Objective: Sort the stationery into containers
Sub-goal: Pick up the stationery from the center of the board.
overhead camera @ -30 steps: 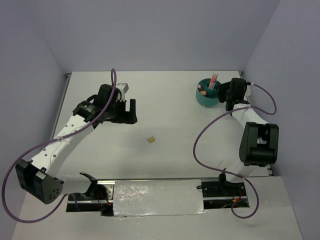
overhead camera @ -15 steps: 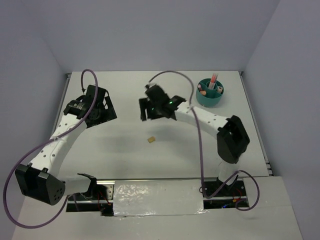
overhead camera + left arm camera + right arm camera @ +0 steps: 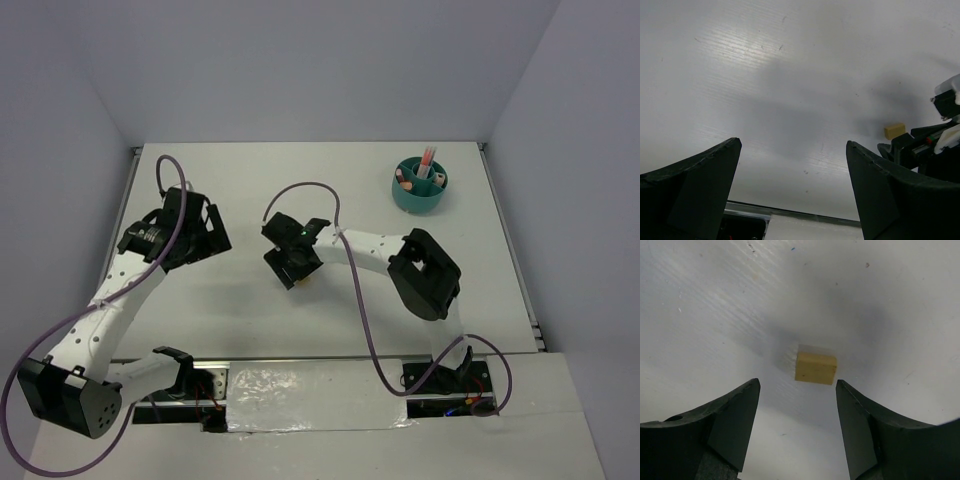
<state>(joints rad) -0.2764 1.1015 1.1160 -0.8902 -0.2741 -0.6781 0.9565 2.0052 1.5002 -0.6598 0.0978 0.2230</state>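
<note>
Right gripper [image 3: 797, 384] hung jaws-down over the tan eraser block [image 3: 815, 365] just off the 7 o'clock side of table [image 3: 250, 180] centre. Its jaws were partly spread, and the block lay flat on the surface between the fingertips, closer to the 3 o'clock finger and not gripped. Left gripper [image 3: 794, 146] hovered at the table's 9 o'clock side with jaws spread wide and nothing between them. The teal organiser cup [image 3: 415, 207] stood at 1 o'clock, well apart from both, with pink pens [image 3: 428, 158] upright inside.
</note>
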